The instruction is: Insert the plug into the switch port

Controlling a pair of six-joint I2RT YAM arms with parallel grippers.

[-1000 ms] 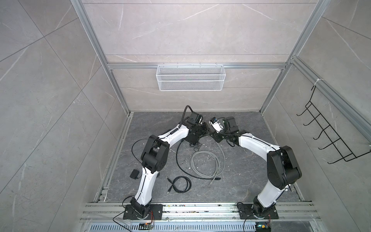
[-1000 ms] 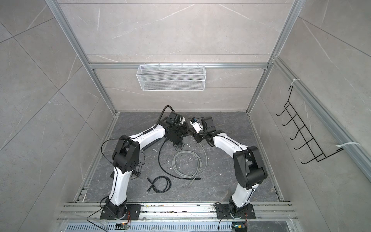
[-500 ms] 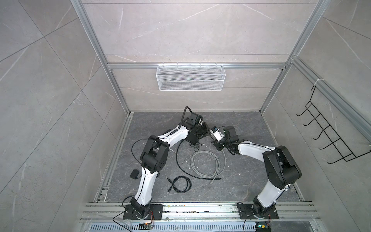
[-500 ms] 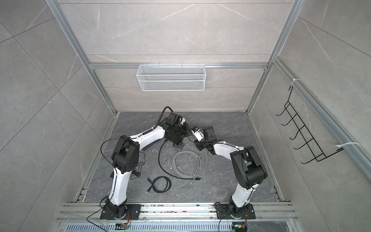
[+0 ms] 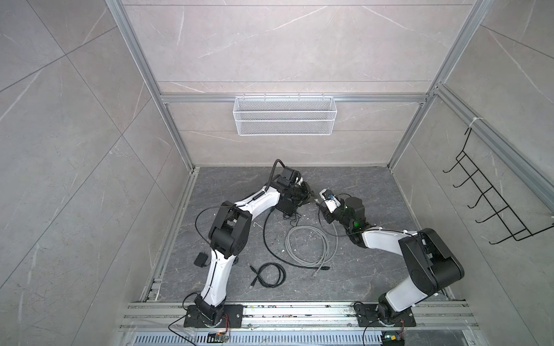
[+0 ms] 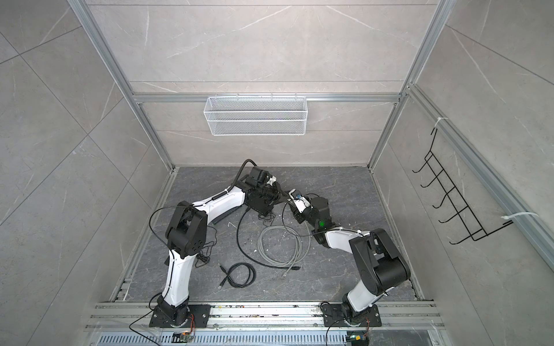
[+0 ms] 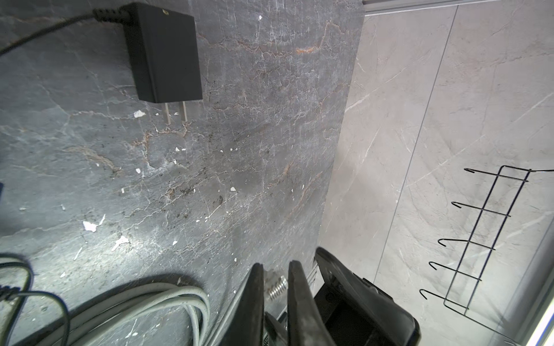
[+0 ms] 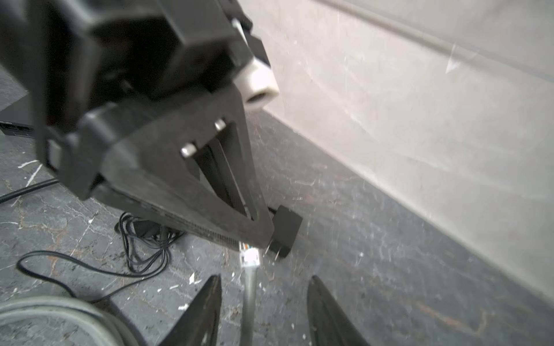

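The clear plug (image 8: pixel 250 257) ends a grey cable (image 8: pixel 248 299). My left gripper (image 8: pixel 260 236) is shut on the plug's nose, a little above the floor. The plug's ridged end (image 7: pixel 277 289) shows between that gripper's (image 7: pixel 277 266) near-closed fingers. My right gripper (image 8: pixel 265 278) is open; the cable runs between its fingers (image 8: pixel 209 299) without touching them. In both top views the left gripper (image 5: pixel 308 196) (image 6: pixel 280 194) and the right gripper (image 5: pixel 320 206) (image 6: pixel 291 208) face each other at the floor's middle back. The black switch (image 5: pixel 286 206) (image 8: pixel 15 119) lies under the left wrist.
A black power adapter (image 7: pixel 165 54) (image 8: pixel 284 233) lies just beyond the left fingertips. The grey cable's coil (image 5: pixel 308 245), a black lead (image 5: pixel 266 239) and a small black cable coil (image 5: pixel 269 275) lie on the floor. A wire basket (image 5: pixel 284 115) and a hook rack (image 5: pixel 491 203) hang on the walls.
My right gripper has drawn back from the left gripper toward the front right. The left arm has stayed put, still shut on the plug.
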